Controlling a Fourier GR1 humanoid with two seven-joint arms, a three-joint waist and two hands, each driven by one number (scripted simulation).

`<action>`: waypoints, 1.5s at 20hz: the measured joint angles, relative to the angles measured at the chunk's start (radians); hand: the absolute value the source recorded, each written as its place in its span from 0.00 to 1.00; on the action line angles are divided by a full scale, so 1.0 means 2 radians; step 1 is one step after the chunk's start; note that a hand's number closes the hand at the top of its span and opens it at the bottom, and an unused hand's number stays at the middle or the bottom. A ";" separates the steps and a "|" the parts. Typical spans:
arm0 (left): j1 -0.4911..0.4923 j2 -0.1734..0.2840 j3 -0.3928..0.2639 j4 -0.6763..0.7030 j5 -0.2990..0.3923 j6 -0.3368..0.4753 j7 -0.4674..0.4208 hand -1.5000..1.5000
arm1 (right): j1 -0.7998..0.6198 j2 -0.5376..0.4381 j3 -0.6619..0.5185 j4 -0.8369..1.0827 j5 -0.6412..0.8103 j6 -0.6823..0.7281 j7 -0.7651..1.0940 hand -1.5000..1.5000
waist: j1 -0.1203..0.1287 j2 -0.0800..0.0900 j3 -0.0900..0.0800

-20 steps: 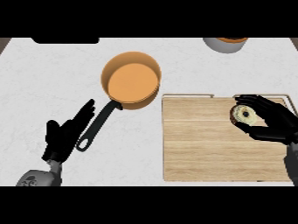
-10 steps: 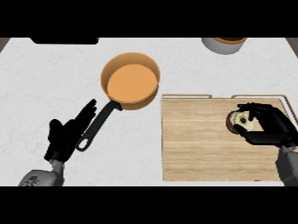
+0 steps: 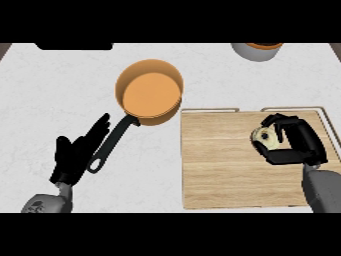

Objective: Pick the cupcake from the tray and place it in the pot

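We see the right hand (image 3: 295, 142) curled round the cupcake (image 3: 264, 136) over the wooden tray (image 3: 225, 170), while the left hand (image 3: 75, 155) rests open, fingers straight, beside the orange pot (image 3: 151, 95)'s handle.

Kitchen: counter (image 3: 47, 95), pot (image 3: 151, 95), tray (image 3: 232, 165).

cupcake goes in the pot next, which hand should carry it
Right. The right hand is already curled round the cupcake on the wooden tray; the left hand rests open beside the pot handle.
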 measured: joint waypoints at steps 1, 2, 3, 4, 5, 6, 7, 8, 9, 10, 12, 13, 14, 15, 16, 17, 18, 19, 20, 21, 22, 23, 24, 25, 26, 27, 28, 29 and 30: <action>0.002 -0.004 -0.001 0.002 -0.003 0.002 -0.006 0.50 | 0.002 -0.001 0.004 -0.011 0.010 -0.008 -0.004 1.00 | 0.000 0.000 0.001; 0.001 -0.002 0.003 0.005 -0.002 0.000 -0.012 0.50 | 0.000 0.001 0.009 -0.019 0.018 -0.016 -0.003 1.00 | 0.000 0.001 0.002; 0.002 -0.002 0.005 0.002 -0.001 -0.003 -0.010 0.50 | 0.003 0.002 0.010 -0.033 0.020 -0.019 0.001 1.00 | 0.000 0.001 0.002; -0.005 -0.008 0.005 0.010 -0.005 0.000 -0.011 0.50 | 0.006 0.005 0.013 -0.043 0.025 -0.025 0.002 1.00 | 0.000 0.001 0.003; -0.003 -0.005 0.007 0.006 -0.003 -0.004 -0.009 0.50 | 0.013 0.009 0.018 -0.059 0.033 -0.036 0.006 1.00 | 0.000 0.001 0.004; -0.009 -0.006 0.008 0.006 -0.004 -0.003 0.000 0.50 | 0.013 0.009 0.024 -0.077 0.043 -0.044 0.017 1.00 | -0.001 0.002 0.004; -0.005 -0.006 0.008 0.007 -0.005 -0.004 -0.006 0.50 | 0.013 0.008 0.028 -0.096 0.049 -0.050 0.030 1.00 | -0.001 0.002 0.004; -0.007 -0.005 0.011 0.011 -0.004 -0.006 -0.006 0.50 | 0.019 0.011 0.035 -0.120 0.057 -0.058 0.043 1.00 | -0.002 0.002 0.004; -0.006 -0.005 0.012 0.008 -0.003 -0.007 -0.005 0.50 | 0.017 0.011 0.039 -0.135 0.064 -0.063 0.053 1.00 | -0.002 0.002 0.004; -0.004 -0.005 0.012 0.004 -0.004 -0.007 -0.001 0.50 | 0.017 0.012 0.043 -0.156 0.071 -0.069 0.070 1.00 | -0.002 0.002 0.004; -0.006 -0.006 0.013 0.007 -0.005 -0.008 0.000 0.50 | 0.029 0.007 0.052 -0.197 0.089 -0.078 0.087 1.00 | -0.003 0.002 0.004; -0.007 -0.010 0.011 0.002 -0.008 -0.003 0.007 0.50 | 0.027 0.005 0.054 -0.206 0.097 -0.083 0.091 1.00 | -0.002 0.002 0.004; -0.006 -0.011 0.010 0.005 -0.011 -0.003 0.002 0.50 | 0.024 0.004 0.057 -0.223 0.105 -0.087 0.104 1.00 | -0.002 0.002 0.004; 0.001 -0.007 0.013 -0.003 -0.007 -0.008 0.002 0.50 | 0.024 -0.002 0.056 -0.241 0.108 -0.085 0.114 1.00 | -0.002 0.002 0.004; 0.002 -0.007 0.014 -0.001 -0.007 -0.008 -0.001 0.50 | 0.024 -0.001 0.064 -0.263 0.120 -0.091 0.130 1.00 | -0.002 0.002 0.004; -0.001 -0.006 0.016 -0.001 -0.007 -0.009 0.003 0.50 | 0.018 -0.004 0.067 -0.277 0.131 -0.093 0.143 1.00 | -0.002 0.002 0.004; -0.006 -0.006 0.017 0.002 -0.007 -0.009 0.005 0.50 | 0.012 -0.006 0.071 -0.291 0.140 -0.093 0.159 1.00 | -0.002 0.002 0.004; -0.007 -0.007 0.018 0.004 -0.008 -0.010 0.006 0.50 | 0.002 -0.008 0.074 -0.300 0.149 -0.093 0.175 1.00 | -0.001 0.003 0.004; -0.004 -0.007 0.017 0.003 -0.008 -0.012 0.001 0.50 | -0.010 -0.009 0.075 -0.306 0.156 -0.092 0.190 1.00 | -0.001 0.003 0.004; -0.006 -0.008 0.018 0.004 -0.008 -0.013 0.002 0.50 | -0.028 -0.006 0.082 -0.309 0.168 -0.093 0.212 1.00 | 0.000 0.003 0.004; -0.003 -0.011 0.015 0.003 -0.012 -0.011 -0.002 0.50 | -0.042 -0.005 0.088 -0.320 0.176 -0.091 0.237 1.00 | 0.001 0.003 0.004; -0.008 -0.010 0.016 0.005 -0.013 -0.010 0.001 0.50 | -0.062 -0.005 0.090 -0.323 0.183 -0.088 0.259 1.00 | 0.001 0.003 0.004; -0.010 -0.011 0.017 0.009 -0.014 -0.012 -0.001 0.50 | -0.077 -0.003 0.096 -0.326 0.192 -0.085 0.280 1.00 | 0.001 0.003 0.004; -0.009 -0.009 0.021 0.012 -0.011 -0.015 -0.008 0.50 | -0.096 -0.003 0.099 -0.328 0.200 -0.082 0.301 1.00 | 0.002 0.003 0.004; -0.010 -0.007 0.023 0.010 -0.008 -0.019 -0.003 0.50 | -0.115 0.002 0.105 -0.330 0.208 -0.079 0.324 1.00 | 0.002 0.003 0.004; -0.011 -0.005 0.025 0.010 -0.006 -0.022 0.000 0.50 | -0.136 0.002 0.105 -0.325 0.211 -0.072 0.340 1.00 | 0.003 0.003 0.004; -0.009 -0.009 0.020 0.006 -0.010 -0.020 0.002 0.50 | -0.164 0.003 0.103 -0.306 0.214 -0.069 0.349 1.00 | 0.005 0.003 0.004; -0.006 -0.010 0.018 -0.001 -0.011 -0.019 0.006 0.50 | -0.188 0.007 0.108 -0.295 0.222 -0.065 0.365 1.00 | 0.006 0.004 0.004; -0.005 -0.012 0.017 0.000 -0.013 -0.017 0.005 0.50 | -0.209 0.015 0.117 -0.285 0.230 -0.062 0.382 1.00 | 0.007 0.004 0.004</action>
